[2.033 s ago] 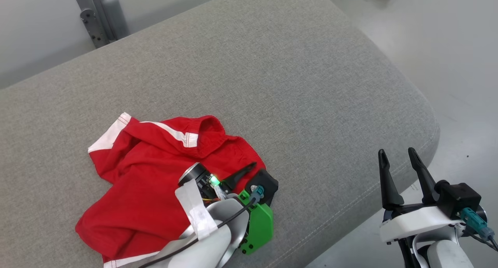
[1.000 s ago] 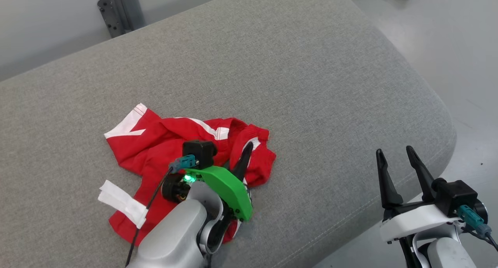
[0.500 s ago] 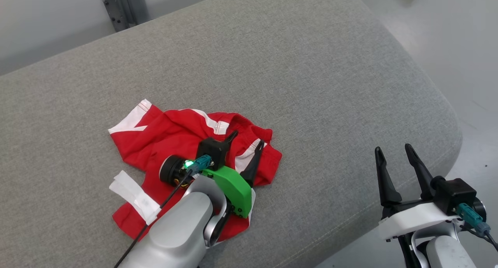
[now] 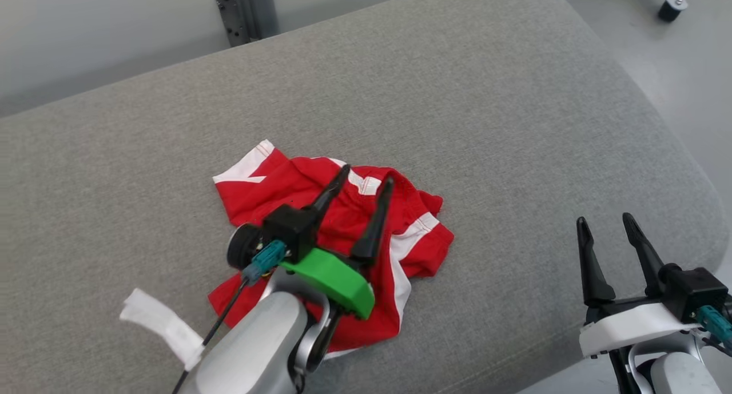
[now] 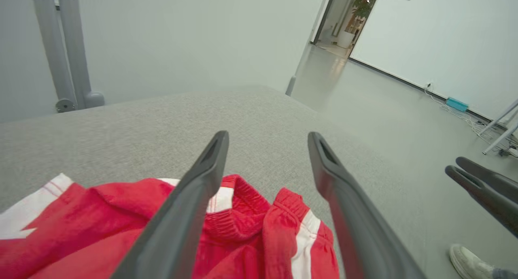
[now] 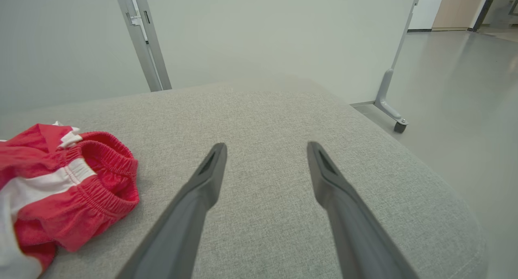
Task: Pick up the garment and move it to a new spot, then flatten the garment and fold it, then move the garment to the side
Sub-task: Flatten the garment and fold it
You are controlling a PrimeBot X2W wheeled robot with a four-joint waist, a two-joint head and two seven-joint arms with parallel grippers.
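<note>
- The garment [image 4: 274, 188] lies crumpled in a heap on the grey padded bench [image 4: 486, 96], directly under the left claw [image 4: 367, 175] and well off to the left of the right claw [image 4: 604, 219].
- The left claw is spread wide and carries nothing. Its two fingers straddle the bunched elastic waistband [image 5: 238, 206], though the claw looks to me to be rising and moving away, not lining up a pinch. Whether the tips touch the cloth I cannot tell.
- The right claw is likewise spread and empty, over bare bench near the front edge and apart from the cloth. I'd judge it is parked out of the way until flattening needs a second hold.
- The white panels [image 4: 246, 168] and stripes are folded in on themselves beneath the left claw, so flattening is not yet done.
- The bench is covered in woven grey fabric with rounded corners, and there is plenty of bare room beyond both claws for a new spot.
- Beyond the claws stand a pale wall and a grey metal post [image 4: 246, 11]. The smooth grey floor [image 4: 686, 85] carries a castor [image 4: 666, 8], and a person's shoe [image 5: 465, 260] rests on it past the right claw.
</note>
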